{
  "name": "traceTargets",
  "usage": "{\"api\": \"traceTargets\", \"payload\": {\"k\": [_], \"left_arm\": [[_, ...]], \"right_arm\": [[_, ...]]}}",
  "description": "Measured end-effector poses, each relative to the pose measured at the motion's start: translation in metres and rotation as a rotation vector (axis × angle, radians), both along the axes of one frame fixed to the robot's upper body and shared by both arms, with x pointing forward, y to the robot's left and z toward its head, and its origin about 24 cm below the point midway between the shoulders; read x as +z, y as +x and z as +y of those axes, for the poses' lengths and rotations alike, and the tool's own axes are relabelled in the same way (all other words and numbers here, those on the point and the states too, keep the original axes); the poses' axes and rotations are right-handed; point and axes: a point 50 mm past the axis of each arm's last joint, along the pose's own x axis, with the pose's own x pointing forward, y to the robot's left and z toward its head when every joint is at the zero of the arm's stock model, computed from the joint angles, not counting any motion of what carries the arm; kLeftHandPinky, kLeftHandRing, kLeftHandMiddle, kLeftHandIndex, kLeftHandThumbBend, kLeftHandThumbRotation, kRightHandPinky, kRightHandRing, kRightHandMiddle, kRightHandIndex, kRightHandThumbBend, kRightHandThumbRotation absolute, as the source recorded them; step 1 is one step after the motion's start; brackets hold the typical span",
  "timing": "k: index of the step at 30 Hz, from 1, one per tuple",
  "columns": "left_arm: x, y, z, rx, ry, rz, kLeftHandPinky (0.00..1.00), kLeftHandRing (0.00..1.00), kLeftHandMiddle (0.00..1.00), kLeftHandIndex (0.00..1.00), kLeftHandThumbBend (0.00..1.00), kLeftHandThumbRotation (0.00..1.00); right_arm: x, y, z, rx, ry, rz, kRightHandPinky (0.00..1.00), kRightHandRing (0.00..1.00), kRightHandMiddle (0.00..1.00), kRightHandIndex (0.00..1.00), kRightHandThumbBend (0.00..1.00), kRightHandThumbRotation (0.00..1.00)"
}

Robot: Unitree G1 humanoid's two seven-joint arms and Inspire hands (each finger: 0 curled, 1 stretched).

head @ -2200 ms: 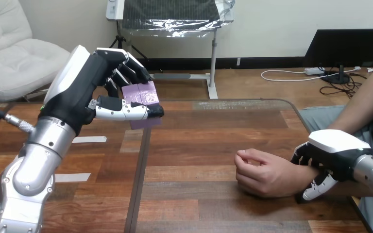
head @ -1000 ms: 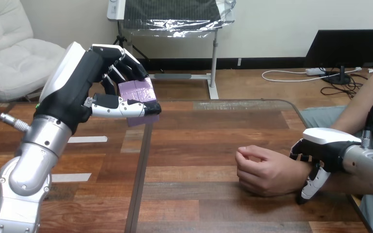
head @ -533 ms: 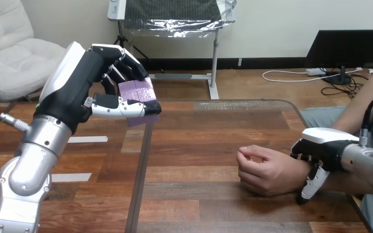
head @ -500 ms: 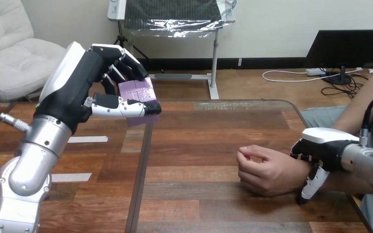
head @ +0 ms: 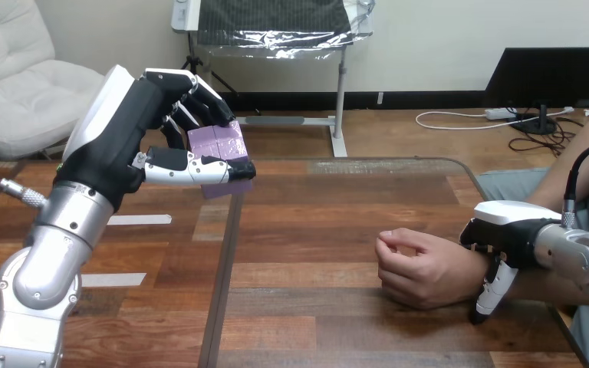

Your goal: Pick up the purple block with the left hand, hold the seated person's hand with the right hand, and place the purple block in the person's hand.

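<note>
Left hand (head: pixel 123 146) grips purple block (head: pixel 216 142); right hand (head: pixel 510 230) clasps person's wrist (head: pixel 468 268).

Left hand (head: pixel 134 142) raised over the table (head: pixel 337 230) gripping purple block (head: pixel 218 142), right hand (head: pixel 512 230) wrapped around the person's wrist (head: pixel 469 268)

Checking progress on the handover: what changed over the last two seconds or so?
The right hand slid slightly along the person's wrist toward the person's hand, still curled round the wrist. Unchanged: the left hand holds the purple block above the table; the person's hand rests there, loosely closed.
</note>
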Motion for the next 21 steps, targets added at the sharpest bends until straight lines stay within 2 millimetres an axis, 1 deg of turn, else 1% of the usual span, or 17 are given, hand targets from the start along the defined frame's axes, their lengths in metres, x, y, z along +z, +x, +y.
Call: {"api": "traceTargets", "payload": {"k": [8, 11, 17, 21], "left_arm": [[0.0002, 0.0000, 0.0003, 0.001, 0.000, -0.001, 0.28, 0.36, 0.42, 0.43, 0.61, 0.00], [0.0002, 0.0000, 0.0003, 0.001, 0.000, -0.001, 0.28, 0.36, 0.42, 0.43, 0.61, 0.00], [0.0002, 0.0000, 0.0003, 0.001, -0.001, -0.001, 0.28, 0.36, 0.42, 0.43, 0.61, 0.00], [0.0002, 0.0000, 0.0003, 0.000, -0.003, 0.000, 0.28, 0.36, 0.42, 0.43, 0.61, 0.00]], "right_arm": [[0.0004, 0.0008, 0.0017, 0.010, -0.009, 0.008, 0.46, 0.59, 0.61, 0.47, 0.89, 0.00], [0.0005, 0.0011, 0.0020, 0.011, -0.012, 0.009, 0.47, 0.58, 0.61, 0.45, 0.89, 0.00], [0.0010, 0.0015, 0.0021, 0.014, -0.014, 0.010, 0.41, 0.54, 0.58, 0.44, 0.86, 0.00], [0.0014, 0.0017, 0.0022, 0.019, -0.015, 0.009, 0.39, 0.53, 0.57, 0.44, 0.85, 0.00]]}}
